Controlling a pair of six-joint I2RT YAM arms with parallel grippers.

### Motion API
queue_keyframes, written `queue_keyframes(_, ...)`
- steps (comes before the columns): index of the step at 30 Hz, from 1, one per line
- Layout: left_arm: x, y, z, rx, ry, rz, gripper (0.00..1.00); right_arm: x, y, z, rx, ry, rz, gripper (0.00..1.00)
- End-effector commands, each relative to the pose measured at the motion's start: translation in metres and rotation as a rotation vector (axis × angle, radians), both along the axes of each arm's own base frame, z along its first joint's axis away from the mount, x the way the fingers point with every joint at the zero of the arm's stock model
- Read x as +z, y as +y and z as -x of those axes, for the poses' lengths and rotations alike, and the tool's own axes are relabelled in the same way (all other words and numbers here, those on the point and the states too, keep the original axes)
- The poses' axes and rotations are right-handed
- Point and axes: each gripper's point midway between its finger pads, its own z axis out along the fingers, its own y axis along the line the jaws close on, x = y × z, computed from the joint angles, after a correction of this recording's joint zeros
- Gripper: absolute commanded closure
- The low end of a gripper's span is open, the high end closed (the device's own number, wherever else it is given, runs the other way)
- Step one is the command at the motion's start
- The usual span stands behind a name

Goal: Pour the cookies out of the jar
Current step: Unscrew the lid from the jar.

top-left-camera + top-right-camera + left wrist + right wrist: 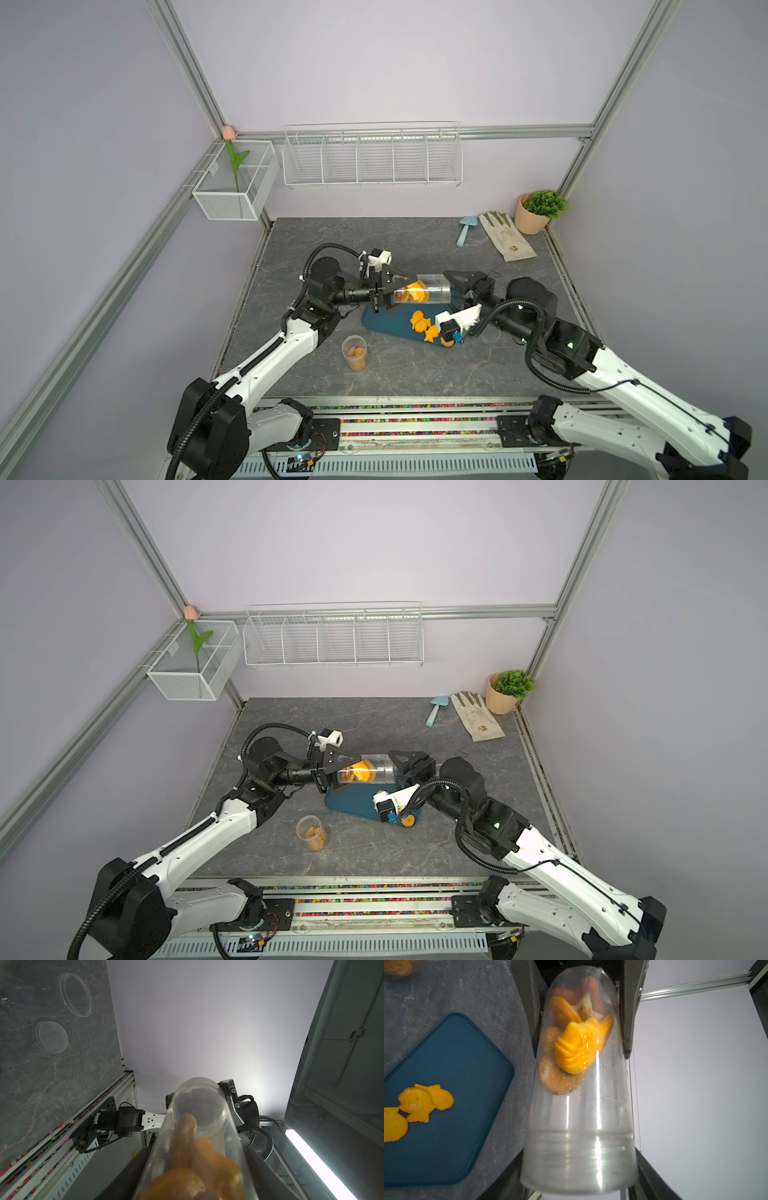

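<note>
The cookies (411, 293) are mostly bunched in the closed end of the clear jar (434, 289), which lies sideways in the air above the teal tray (380, 326) on the counter (374, 249). The left hand's part-open fingers are around that closed end, and the right hand (452, 290) grips the open mouth end. A few orange ones (421, 1103) lie on the tray.

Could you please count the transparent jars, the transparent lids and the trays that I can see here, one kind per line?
Clear plastic jars: 2 (lying jar, standing jar)
Clear round lids: 2
Dark teal tray: 1
Total: 5
</note>
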Motion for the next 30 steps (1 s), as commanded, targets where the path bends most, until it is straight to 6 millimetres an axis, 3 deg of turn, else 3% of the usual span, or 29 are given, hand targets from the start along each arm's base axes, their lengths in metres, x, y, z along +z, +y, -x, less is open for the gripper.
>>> queue_keyframes(1, 0.019, 0.003, -0.005, 0.009, -0.038, 0.04, 0.31, -0.012, -0.015, -0.005, -0.056, 0.002, 0.036, 0.73)
queue_keyframes(7, 0.019, 0.002, -0.007, 0.013, -0.035, 0.042, 0.31, -0.007, -0.027, -0.007, -0.09, 0.018, -0.001, 0.73)
queue_keyframes(15, 0.026, 0.002, -0.008, 0.021, -0.044, 0.062, 0.31, -0.005, -0.02, -0.002, -0.063, 0.078, -0.06, 0.69)
queue_keyframes(23, 0.027, 0.005, -0.003, 0.023, -0.042, 0.067, 0.31, -0.005, -0.041, -0.003, -0.112, 0.154, -0.139, 0.7)
queue_keyframes(30, 0.028, 0.005, -0.003, 0.021, -0.044, 0.068, 0.31, -0.002, -0.037, 0.004, -0.083, 0.205, -0.175, 0.7)
